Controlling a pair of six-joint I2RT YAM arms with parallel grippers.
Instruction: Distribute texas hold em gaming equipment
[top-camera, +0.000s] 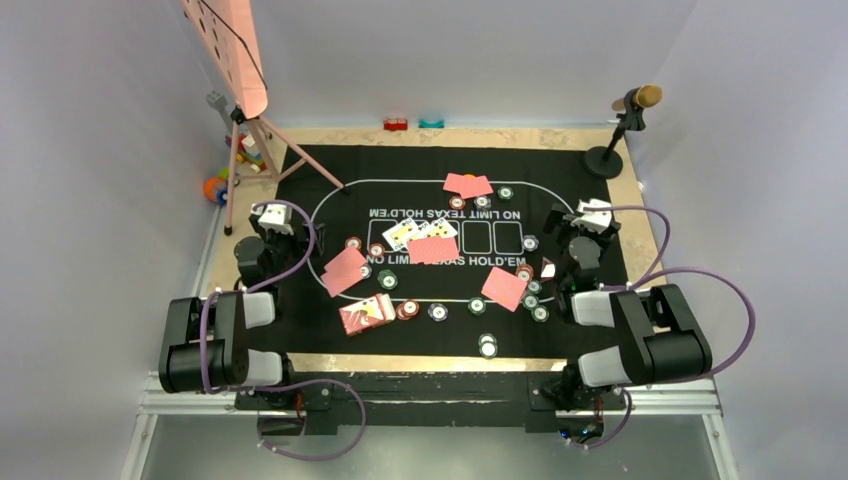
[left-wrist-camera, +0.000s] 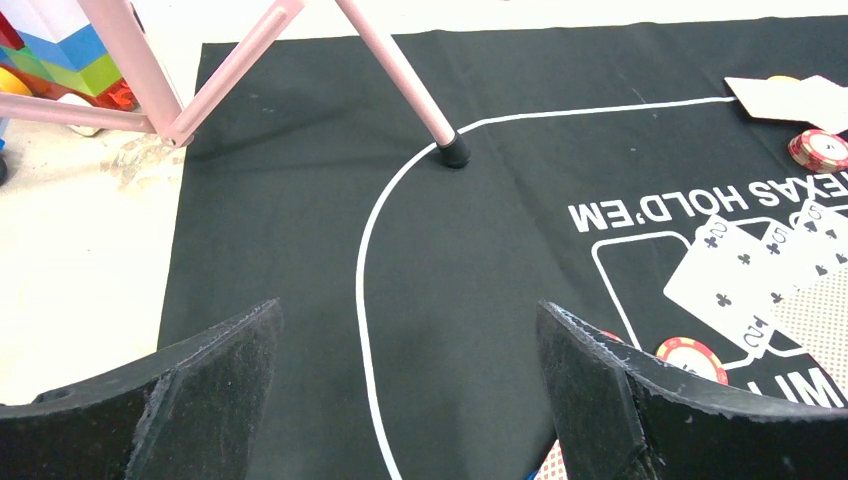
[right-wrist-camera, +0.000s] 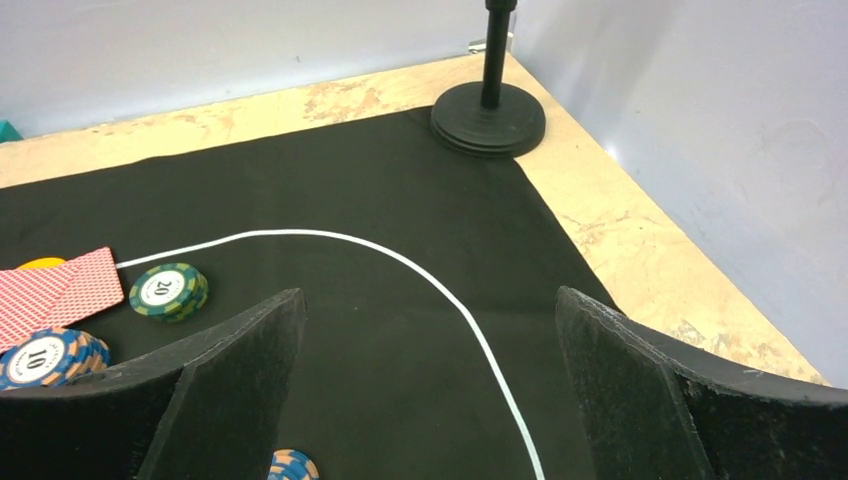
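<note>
top external: left end effector (top-camera: 272, 216) and right end effector (top-camera: 592, 213) hover wide open, empty, over the mat's (top-camera: 420, 165) sides. seemingly between picks; the next move calls for gripping the card stack (top-camera: 365, 314) by the mat's near edge.

Bare black cloth mat (top-camera: 400, 165) lies open at both ends; a pink metal tripod leg (left-wrist-camera: 400, 75) plants on its far-left part, a black round stand base (right-wrist-camera: 488, 120) at its far-right corner
</note>
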